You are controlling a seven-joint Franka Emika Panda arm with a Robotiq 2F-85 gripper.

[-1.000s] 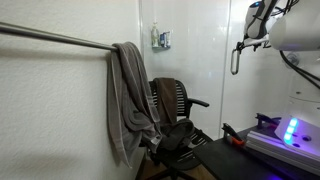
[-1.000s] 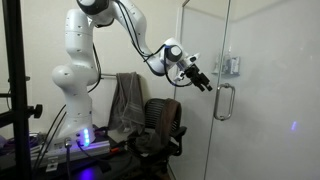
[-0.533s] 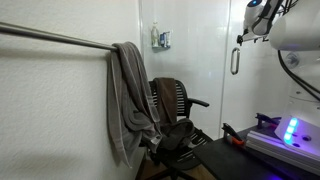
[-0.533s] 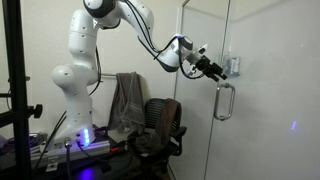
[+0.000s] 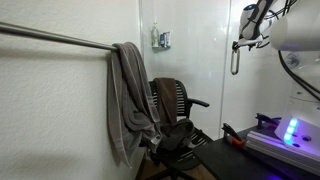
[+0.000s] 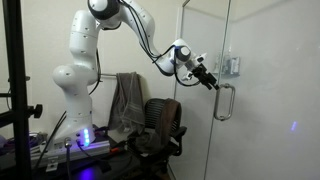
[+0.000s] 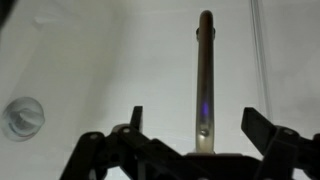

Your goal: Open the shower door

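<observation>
Gripper (image 7: 192,122) fingers spread wide, holding nothing, the silver handle (image 7: 204,80) standing upright between them without contact. In an exterior view the gripper (image 6: 211,84) sits just beside the shower door (image 6: 250,120) handle.

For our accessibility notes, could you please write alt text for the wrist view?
The open end effector faces the shower door's silver handle, which runs vertically between its two dark fingers, not yet gripped. Behind the handle lies pale glass, with a small round fitting at the lower left.
</observation>
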